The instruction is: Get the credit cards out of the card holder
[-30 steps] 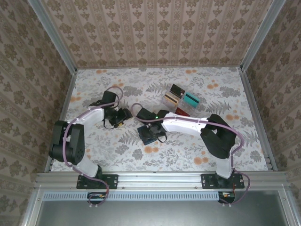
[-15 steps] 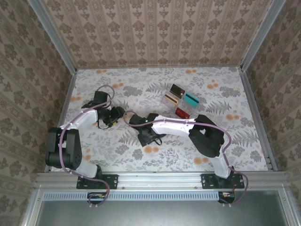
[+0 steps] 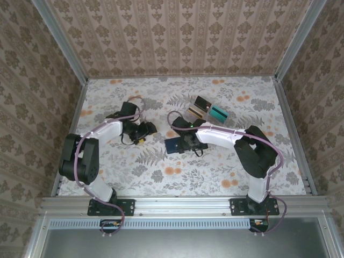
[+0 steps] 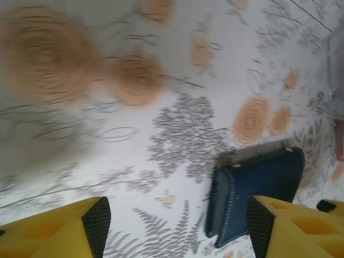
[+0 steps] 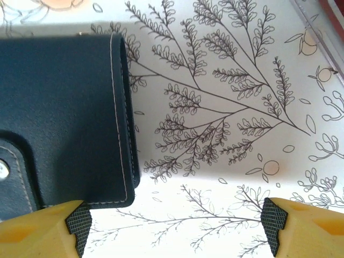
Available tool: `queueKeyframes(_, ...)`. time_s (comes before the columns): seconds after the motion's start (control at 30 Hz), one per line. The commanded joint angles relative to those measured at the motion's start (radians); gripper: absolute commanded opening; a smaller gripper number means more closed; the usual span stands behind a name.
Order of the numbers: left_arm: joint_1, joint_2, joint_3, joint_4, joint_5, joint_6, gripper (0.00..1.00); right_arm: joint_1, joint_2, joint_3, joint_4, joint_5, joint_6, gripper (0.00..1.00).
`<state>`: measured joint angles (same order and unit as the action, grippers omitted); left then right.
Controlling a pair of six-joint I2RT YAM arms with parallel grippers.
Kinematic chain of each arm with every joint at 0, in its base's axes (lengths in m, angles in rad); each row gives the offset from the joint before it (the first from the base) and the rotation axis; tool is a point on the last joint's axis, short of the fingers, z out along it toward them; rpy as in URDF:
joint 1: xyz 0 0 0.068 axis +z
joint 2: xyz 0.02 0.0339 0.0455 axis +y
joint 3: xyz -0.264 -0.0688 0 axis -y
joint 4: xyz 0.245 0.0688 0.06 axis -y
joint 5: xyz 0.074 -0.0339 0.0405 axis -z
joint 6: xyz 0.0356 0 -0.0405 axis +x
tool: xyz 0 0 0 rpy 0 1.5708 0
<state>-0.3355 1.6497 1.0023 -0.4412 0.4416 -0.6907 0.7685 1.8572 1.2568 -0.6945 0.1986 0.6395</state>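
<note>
One card holder [image 3: 174, 145] lies flat and shut near the middle of the floral table [image 3: 134, 172], its single tab w/ metal snap folded across the navy cover. You have two arms out over the table, one gripper each. The left gripper [image 3: 148, 129] sits just left of the holder, a bit nearer the far edge and clear of it. Its jaws are spread wide w/ nothing btwn them, and in the left wrist view the holder lies ahead. The right gripper [image 3: 188, 141] hangs over the holder's right end, also released. In the right wrist view its two yellow fingers [image 5: 43, 231] stand far apart, and the holder's stitched corner meets one of them. One clear tray [image 3: 207, 113] sits toward the far-right part of the table, close beside the right arm. It holds a few coloured items, too small to count.
</note>
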Motion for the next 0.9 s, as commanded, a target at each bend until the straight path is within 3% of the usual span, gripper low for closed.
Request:
queueKeyframes(0.0, -0.041, 0.041, 0.075, -0.008, 0.019, 0.043, 0.72, -0.011, -0.068, -0.051, 0.099, -0.075, 0.071, 0.84)
queueKeyframes(0.17, -0.087, 0.128, 0.161, -0.021, 0.038, 0.068, 0.75, -0.062, -0.138, -0.163, 0.272, -0.197, 0.171, 0.77)
queueKeyframes(0.4, -0.166, 0.26, 0.298, -0.095, 0.065, 0.125, 0.75, -0.072, -0.182, -0.217, 0.322, -0.205, 0.234, 0.73)
queueKeyframes(0.87, -0.231, 0.233, 0.204, -0.073, 0.083, 0.096, 0.75, -0.11, -0.231, -0.281, 0.355, -0.206, 0.329, 0.68)
